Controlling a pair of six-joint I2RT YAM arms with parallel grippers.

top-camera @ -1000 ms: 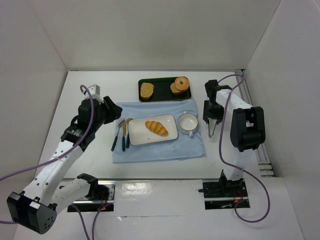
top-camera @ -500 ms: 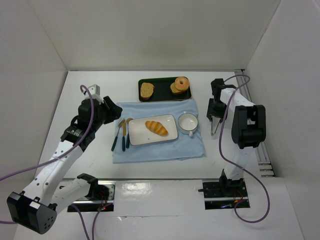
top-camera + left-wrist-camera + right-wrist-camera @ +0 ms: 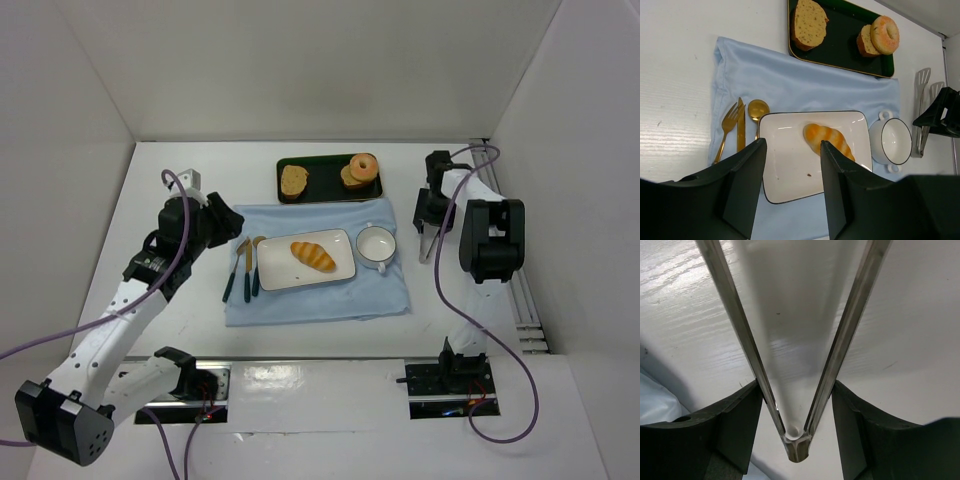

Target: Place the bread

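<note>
While the bread (image 3: 313,255) is lying slantwise on the white plate (image 3: 275,272), in the middle of the blue cloth (image 3: 320,305), the action is sitting out on the right. The right gripper (image 3: 431,210) is hanging over bare table just beyond the little white bowl (image 3: 376,231), and it is grasping the metal tongs (image 3: 428,242): in its wrist view the two fingers are pressing on the steel arms close to the hinge, with the arms fanning out towards the top. Over on the other side, the left gripper (image 3: 792,175) is hovering by the far left corner of the cloth, jaws apart and carrying nothing. Judging by the roll resting on the plate, the placing is looking done, and the tongs are probably waiting to be put down. That is where the danger is sitting. A pinch so near the hinge is giving little control, so the tongs could be twisting or sliding as the arm is lowering. Any swing inward and the blades are clipping the bowl, shoving it into the plate, and that glossy roll is rolling off
</note>
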